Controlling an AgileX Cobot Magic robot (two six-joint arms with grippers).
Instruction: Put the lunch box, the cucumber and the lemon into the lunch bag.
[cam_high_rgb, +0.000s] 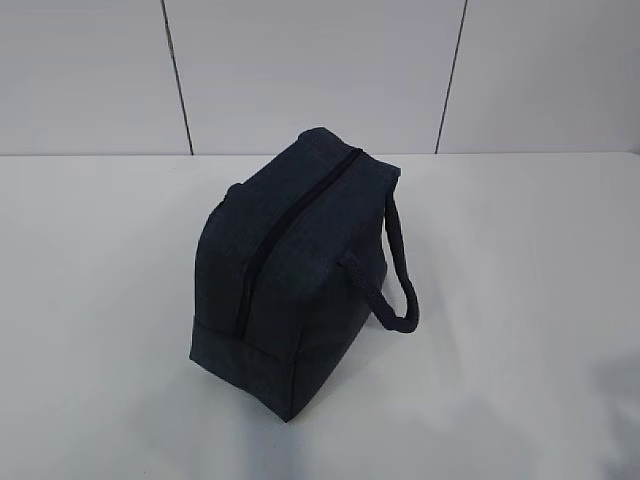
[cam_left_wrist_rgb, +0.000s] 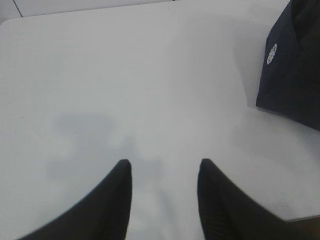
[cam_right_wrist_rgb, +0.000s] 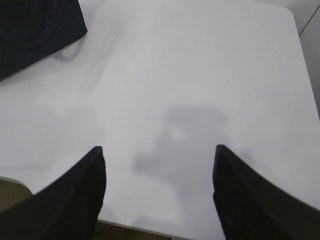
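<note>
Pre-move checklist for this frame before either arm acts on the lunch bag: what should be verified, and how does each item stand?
1. Lunch bag standing on the table: ok.
2. Zipper open for loading: not ok, it looks closed along the top.
3. Left gripper open and holding nothing: ok.
4. Right gripper open and holding nothing: ok.
5. Lunch box, cucumber and lemon located: not ok, none shows in any view.
6. Handle clear of the zipper: ok, it hangs on the bag's right side.

Bright, even light; soft shadows
</note>
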